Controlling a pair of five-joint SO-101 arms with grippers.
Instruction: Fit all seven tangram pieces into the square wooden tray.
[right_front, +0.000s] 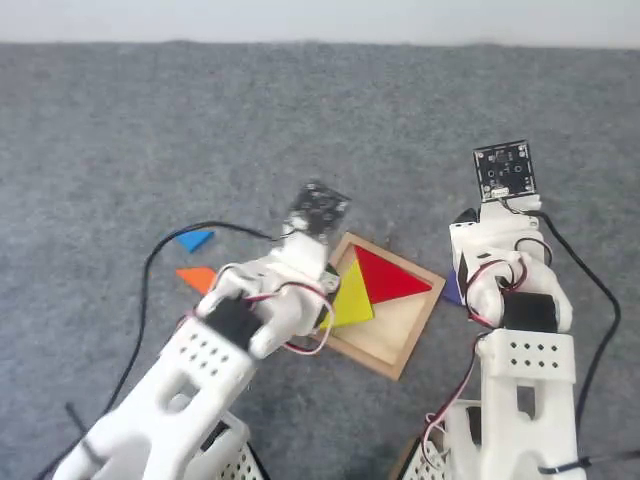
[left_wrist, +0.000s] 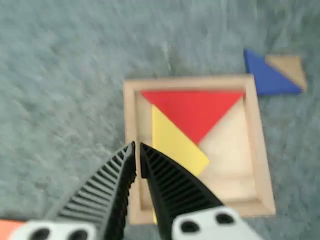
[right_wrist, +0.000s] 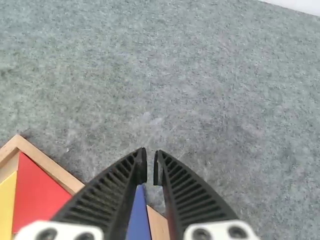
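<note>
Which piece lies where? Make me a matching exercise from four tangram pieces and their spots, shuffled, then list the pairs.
Pieces
1. red triangle
2. yellow piece
3. orange triangle
4. dark blue triangle

Spots
A. on the carpet, right beside a tan piece
B. in the tray, long edge against a wall
C. on the carpet, near a light blue triangle
D. in the tray, along the red triangle's short side

Pairs: 1-B, 2-D, 3-C, 4-A
</note>
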